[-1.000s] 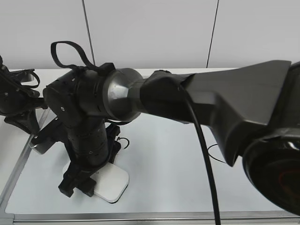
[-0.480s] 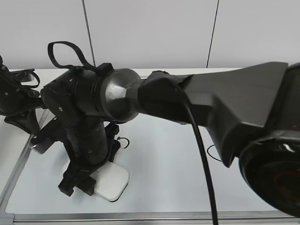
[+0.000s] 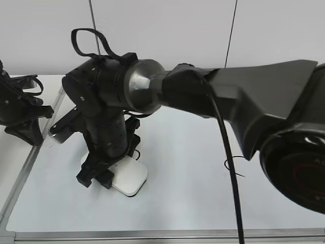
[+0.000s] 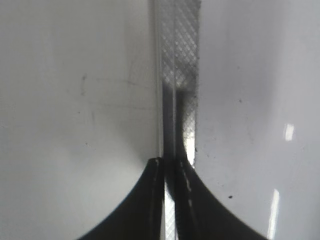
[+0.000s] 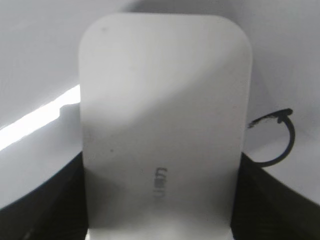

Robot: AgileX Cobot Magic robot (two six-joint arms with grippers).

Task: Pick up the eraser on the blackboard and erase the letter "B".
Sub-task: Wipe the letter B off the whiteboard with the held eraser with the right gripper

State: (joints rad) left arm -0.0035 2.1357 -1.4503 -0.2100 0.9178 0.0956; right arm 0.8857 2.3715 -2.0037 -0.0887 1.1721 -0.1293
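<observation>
The eraser is found gripped by the right gripper and lying low on the blackboard, towards its left side in the exterior view. In the right wrist view the white block fills the frame, with the dark fingers seen pressed against both of its long sides; the tool is therefore judged to be closed on the eraser, pinching it across its width. Whether the felt underside rests on the board surface or is raised slightly cannot be told.

A curved black marker stroke is noted just beside the eraser's right edge in the wrist view. It is judged likely to belong to the lettering, but which letter it forms cannot be determined. Further strokes are visible near the wrist and farther right on the board, mostly hidden by the arm.

The pick-up is judged done. The wiping is judged in hand or about to start; no complete letter "B" is seen, so its removal cannot be confirmed.

The left gripper is held at the board's frame, its fingers pressed almost together with nothing seen between them
</observation>
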